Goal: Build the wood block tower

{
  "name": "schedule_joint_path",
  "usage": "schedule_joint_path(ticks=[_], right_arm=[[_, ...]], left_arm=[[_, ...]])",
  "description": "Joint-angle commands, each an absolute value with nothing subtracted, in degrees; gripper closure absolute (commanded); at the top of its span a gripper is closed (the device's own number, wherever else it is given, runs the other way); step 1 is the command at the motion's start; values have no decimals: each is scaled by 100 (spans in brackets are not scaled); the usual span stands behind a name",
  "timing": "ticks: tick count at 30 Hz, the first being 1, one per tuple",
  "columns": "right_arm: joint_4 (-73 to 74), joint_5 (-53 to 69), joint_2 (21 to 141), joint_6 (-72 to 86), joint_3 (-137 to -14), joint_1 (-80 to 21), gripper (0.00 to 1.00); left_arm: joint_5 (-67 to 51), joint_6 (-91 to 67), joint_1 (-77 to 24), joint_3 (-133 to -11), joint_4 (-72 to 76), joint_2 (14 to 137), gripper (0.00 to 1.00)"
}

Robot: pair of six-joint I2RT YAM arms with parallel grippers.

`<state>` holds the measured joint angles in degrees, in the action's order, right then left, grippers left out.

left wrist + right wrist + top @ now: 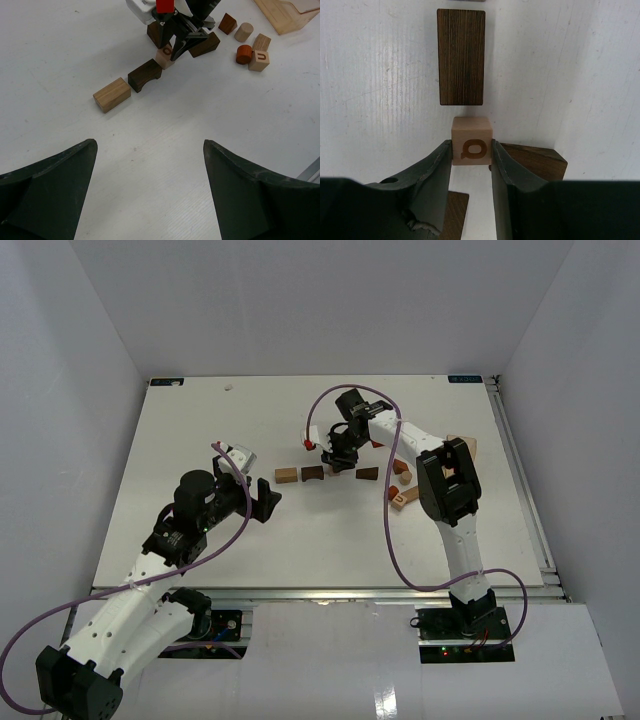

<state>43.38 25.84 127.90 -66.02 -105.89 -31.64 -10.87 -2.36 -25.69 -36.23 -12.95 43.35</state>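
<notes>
The right gripper [472, 150], reaching down at mid-table [200, 490], pinches a pale lettered cube [472, 141] between its two fingertips. One dark finger [440, 170] presses each side of the cube, and the printed face shows in the gap. The wood block tower [313, 474] is so far only a low scatter of pieces lying flat around this gripper. A dark rectangular block [461, 56] lies just past the cube, apart from it, and another dark piece [535, 160] sits partly under one finger.

From the left wrist, the held cube stands at the end of a short row, just beside a dark arch [145, 75], with a tan block [111, 94] next along. A reddish cylinder [244, 53] and a second lettered cube [259, 60] lie apart to the side.

The left gripper [149, 145] hangs well short of the row, fingers spread wide with nothing between them.
</notes>
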Motion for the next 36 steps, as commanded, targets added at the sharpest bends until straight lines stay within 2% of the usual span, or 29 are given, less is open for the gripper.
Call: schedule_joint_path(ticks=[1,36], right_arm=[[4500,2674,12716,-6576,-10651,-3208,80],[4575,2760,12608,-6412,-10538,-3230,78]], left_arm=[[-1012,-193,-2558,-3709,-1302,4280,2],[-1011,-193,-2558,-3709,-1301,4258,2]])
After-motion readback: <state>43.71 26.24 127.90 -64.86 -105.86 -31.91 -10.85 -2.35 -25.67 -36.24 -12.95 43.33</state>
